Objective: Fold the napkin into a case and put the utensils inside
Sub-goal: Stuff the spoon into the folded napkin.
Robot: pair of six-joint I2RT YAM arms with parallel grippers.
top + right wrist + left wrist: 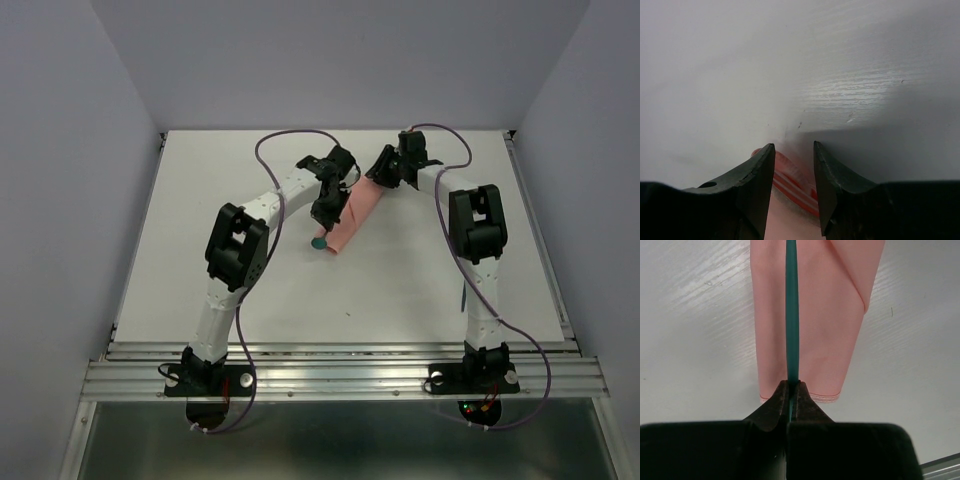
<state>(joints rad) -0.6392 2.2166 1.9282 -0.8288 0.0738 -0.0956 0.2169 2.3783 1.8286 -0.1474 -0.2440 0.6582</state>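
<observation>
from the top camera you see the narrow salmon-pink folded cloth case (352,212) lying slantwise on the white tabletop (420,290), towards the far middle, running from far right to near left. the left gripper (326,210) hangs over the left edge of that strip. just nearer than it, the round spoon-like end of a thin dark-teal plastic utensil (318,243) shows right beside the near end of the case; the rest of the piece is hidden under the gripper. the right gripper (378,172) sits at the far end of the case. purple cables (290,135) loop off both arms.

in the left wrist camera, your left gripper (791,389) is pinched tight on the handle of the dark-teal plastic utensil (791,310), which runs straight away from the fingertips and out of the top of the picture, over the case (820,340). the case lies on the tabletop (700,340), its hemmed end nearest the fingers and a diagonal fold on its right side. whether the handle touches the cloth or hangs above it, you cannot tell here.

in the right wrist camera, your right gripper (793,146) has its jaws partly apart, a middling gap. the layered end of the case (790,182) lies in that gap behind the fingertips, blurred; you cannot tell whether the fingers touch it. beyond the tips the tabletop (850,75) shows.
</observation>
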